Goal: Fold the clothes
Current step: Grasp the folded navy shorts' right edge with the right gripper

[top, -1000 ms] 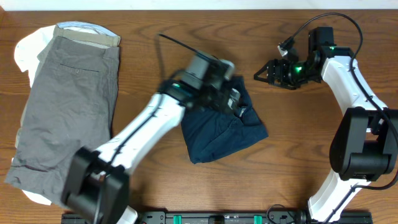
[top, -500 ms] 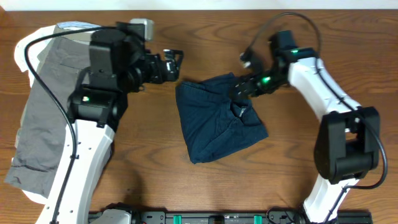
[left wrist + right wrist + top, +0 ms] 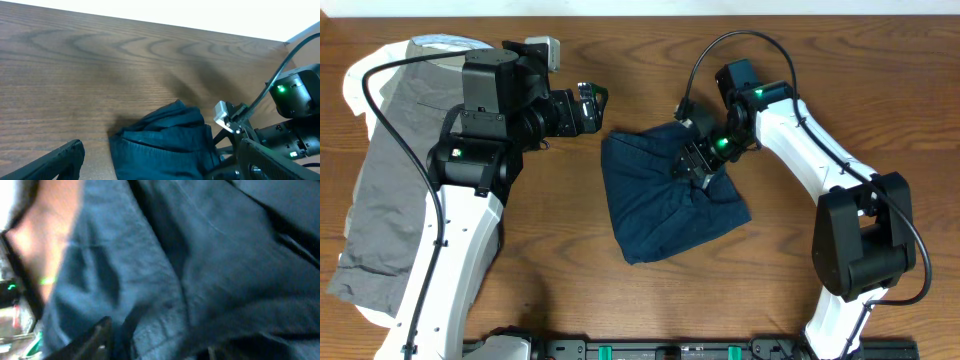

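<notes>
The navy shorts point(image 3: 660, 205) are soft, wrinkled matt cloth; the tabletop point(image 3: 570, 290) is smooth grained wood; the grey shorts point(image 3: 390, 190) are matt cloth.

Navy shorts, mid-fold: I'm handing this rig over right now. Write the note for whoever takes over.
Left claw: open and empty, hovering just off the upper left corner of the navy shorts.
Right claw: down on the upper right of the shorts, in bunched fabric. Whether it grips cannot be told.
The navy shorts lie in the middle of the table as a compact, wrinkled bundle, seemingly folded over already.
Grey shorts lie at the left edge on a white garment.
Left to do: probably flatten the bunched top and finish the fold.
</notes>
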`<state>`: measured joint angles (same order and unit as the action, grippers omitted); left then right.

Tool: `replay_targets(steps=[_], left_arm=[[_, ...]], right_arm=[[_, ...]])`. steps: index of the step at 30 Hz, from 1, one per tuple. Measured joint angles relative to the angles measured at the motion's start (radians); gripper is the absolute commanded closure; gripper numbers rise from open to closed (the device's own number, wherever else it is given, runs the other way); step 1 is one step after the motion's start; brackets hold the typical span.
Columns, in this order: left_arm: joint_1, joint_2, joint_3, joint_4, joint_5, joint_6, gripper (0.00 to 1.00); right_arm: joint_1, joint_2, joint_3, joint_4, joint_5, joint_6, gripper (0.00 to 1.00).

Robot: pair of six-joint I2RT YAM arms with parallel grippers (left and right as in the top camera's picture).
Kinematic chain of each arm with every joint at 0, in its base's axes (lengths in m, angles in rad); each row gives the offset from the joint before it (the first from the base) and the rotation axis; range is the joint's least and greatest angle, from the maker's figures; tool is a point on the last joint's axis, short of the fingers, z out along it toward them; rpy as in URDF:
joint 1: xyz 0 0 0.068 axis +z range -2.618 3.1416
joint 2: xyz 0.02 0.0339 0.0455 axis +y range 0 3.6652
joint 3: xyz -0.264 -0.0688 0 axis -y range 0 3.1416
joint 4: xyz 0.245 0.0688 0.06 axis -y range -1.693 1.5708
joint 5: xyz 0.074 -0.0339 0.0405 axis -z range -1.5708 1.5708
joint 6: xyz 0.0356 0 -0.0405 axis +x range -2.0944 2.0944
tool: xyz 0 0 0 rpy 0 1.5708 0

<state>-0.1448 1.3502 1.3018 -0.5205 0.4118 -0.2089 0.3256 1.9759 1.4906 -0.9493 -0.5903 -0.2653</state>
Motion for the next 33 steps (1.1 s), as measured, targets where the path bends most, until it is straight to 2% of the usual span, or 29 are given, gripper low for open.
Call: replay_targets(steps=[2,6,7,19,20,25,28,30,33], left_arm=[[0.000,0.000,0.000,0.000,0.000,0.000,0.02],[0.000,0.000,-0.002,-0.001,0.000,0.000,0.02],[0.000,0.000,-0.002,-0.003,0.000,0.000,0.02],[0.000,0.026,-0.003,-0.023,0.000,0.003,0.02],[0.000,0.034,-0.003,-0.023,0.000,0.003,0.02],[0.000,0.071,-0.003,-0.025,0.000,0.003,0.02],[0.000,0.083,-0.003,-0.026,0.000,0.008,0.02],[0.000,0.086,-0.003,-0.027,0.000,0.015,0.02],[0.000,0.086,-0.003,-0.027,-0.004,0.027,0.02]], right_arm=[[-0.001,0.000,-0.008,0.006,0.053,0.032,0.60],[-0.001,0.000,-0.046,0.064,0.145,0.109,0.94],[-0.001,0.000,-0.056,0.082,0.155,0.122,0.99],[-0.074,0.000,-0.216,0.370,0.190,0.236,0.98],[-0.084,0.000,-0.217,0.374,0.186,0.235,0.92],[-0.132,-0.001,-0.197,0.318,0.101,0.215,0.50],[-0.139,-0.022,-0.166,0.257,0.050,0.199,0.29],[-0.139,-0.062,-0.143,0.209,0.025,0.176,0.25],[-0.139,-0.147,-0.118,0.150,-0.002,0.145,0.25]])
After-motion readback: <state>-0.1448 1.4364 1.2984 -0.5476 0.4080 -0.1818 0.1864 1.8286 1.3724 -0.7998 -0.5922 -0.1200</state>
